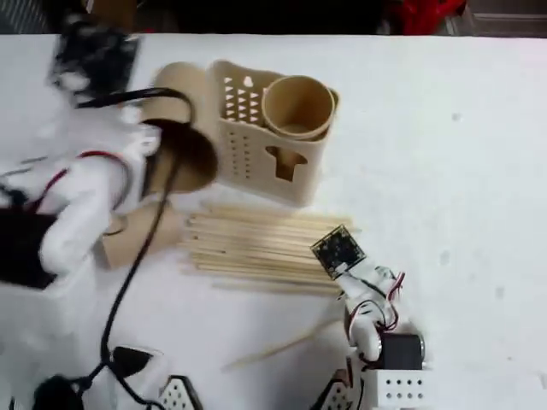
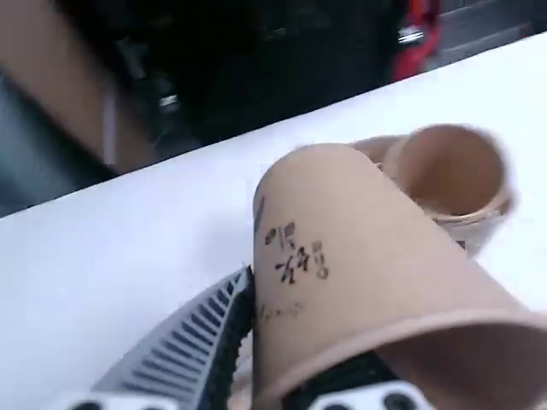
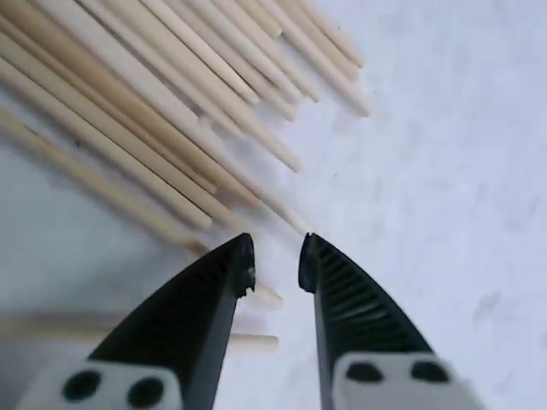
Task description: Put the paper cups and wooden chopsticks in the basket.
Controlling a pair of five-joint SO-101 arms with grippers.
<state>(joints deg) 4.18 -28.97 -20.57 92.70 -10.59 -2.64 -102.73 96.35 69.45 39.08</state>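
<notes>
A beige slotted basket point(image 1: 248, 141) stands at the table's middle back with one paper cup point(image 1: 297, 107) upright inside it. My left gripper point(image 1: 158, 162) is shut on a second paper cup point(image 1: 179, 111), tilted and held just left of the basket; the left wrist view shows this cup point(image 2: 367, 273) against a ribbed finger point(image 2: 192, 354), with the basket point(image 2: 453, 171) beyond. A third cup point(image 1: 137, 235) lies on its side under that arm. The wooden chopsticks point(image 1: 261, 243) lie in a pile in front of the basket. My right gripper point(image 3: 275, 260) hovers narrowly open over the chopstick tips point(image 3: 171, 111).
One stray chopstick point(image 1: 278, 346) lies apart near the front edge, between the arm bases. A black cable point(image 1: 128, 282) trails from the left arm across the table. The right half of the white table point(image 1: 461, 188) is bare.
</notes>
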